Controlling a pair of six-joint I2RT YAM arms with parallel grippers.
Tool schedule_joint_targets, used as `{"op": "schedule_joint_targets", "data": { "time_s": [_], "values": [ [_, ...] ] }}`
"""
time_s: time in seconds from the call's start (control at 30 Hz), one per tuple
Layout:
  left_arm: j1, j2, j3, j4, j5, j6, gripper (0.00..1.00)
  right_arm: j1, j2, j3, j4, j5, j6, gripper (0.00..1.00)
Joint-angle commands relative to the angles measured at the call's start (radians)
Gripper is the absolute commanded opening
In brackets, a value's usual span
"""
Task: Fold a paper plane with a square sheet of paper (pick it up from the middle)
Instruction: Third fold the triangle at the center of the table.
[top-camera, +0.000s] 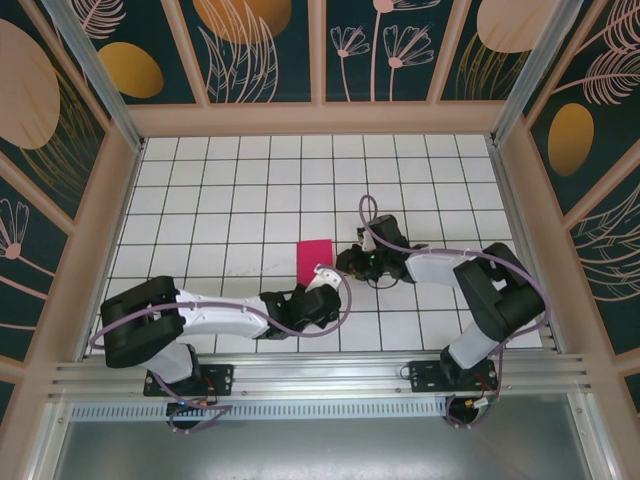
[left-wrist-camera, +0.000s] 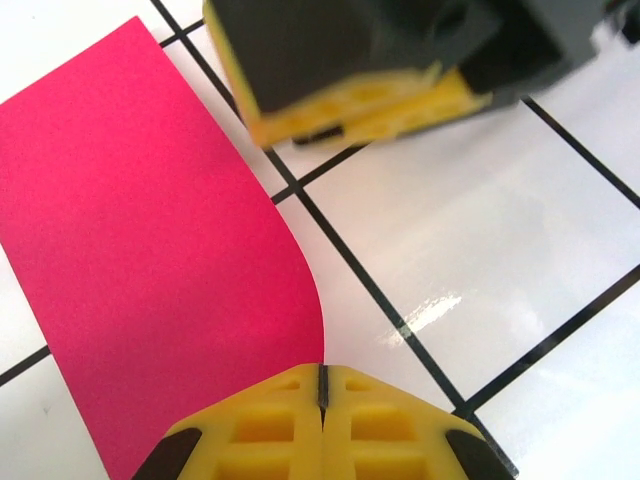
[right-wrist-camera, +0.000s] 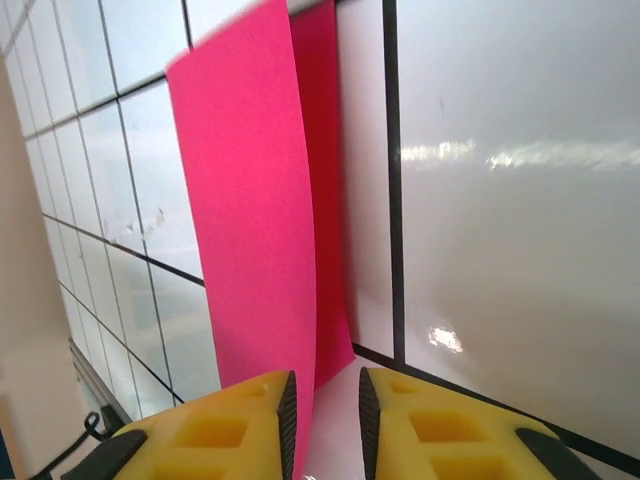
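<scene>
The thin, folded magenta-pink square sheet of paper (top-camera: 313, 260) lies midway across the white, black-gridded table (top-camera: 220, 190), floral wall panels (top-camera: 260, 50) well apart from it. The left fingers (left-wrist-camera: 250, 430) are pressed together on its near edge; the right fingers (right-wrist-camera: 225, 430) stand slightly apart, the paper's raised flap beyond them

The left arm (top-camera: 200, 315) and right arm (top-camera: 470, 285) have white shells between bulky black joints; a lilac cable (top-camera: 346, 300) loops along each. The left gripper (left-wrist-camera: 322, 400) and right gripper (right-wrist-camera: 327, 400) carry yellow fingers (left-wrist-camera: 260, 430) with square moulded pockets and black corners.
</scene>
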Motion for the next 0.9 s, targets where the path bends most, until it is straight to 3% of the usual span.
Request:
{"op": "schedule_joint_targets", "data": {
  "time_s": [0.0, 0.17, 0.5, 0.87],
  "values": [
    [0.001, -0.033, -0.026, 0.046, 0.013, -0.007, 0.0, -0.011, -0.034, 0.03, -0.015, 0.021, -0.025, 0.27],
    [0.009, -0.045, -0.032, 0.067, 0.039, -0.01, 0.0, -0.011, 0.049, 0.083, 0.06, -0.064, -0.014, 0.14],
    [0.042, -0.05, -0.038, 0.069, 0.09, 0.007, 0.0, 0.025, 0.231, 0.243, -0.035, -0.067, -0.094, 0.14],
    [0.139, -0.077, -0.064, 0.104, 0.251, 0.029, 0.0, 0.03, 0.322, 0.311, -0.172, -0.045, -0.219, 0.14]
  ]
}}
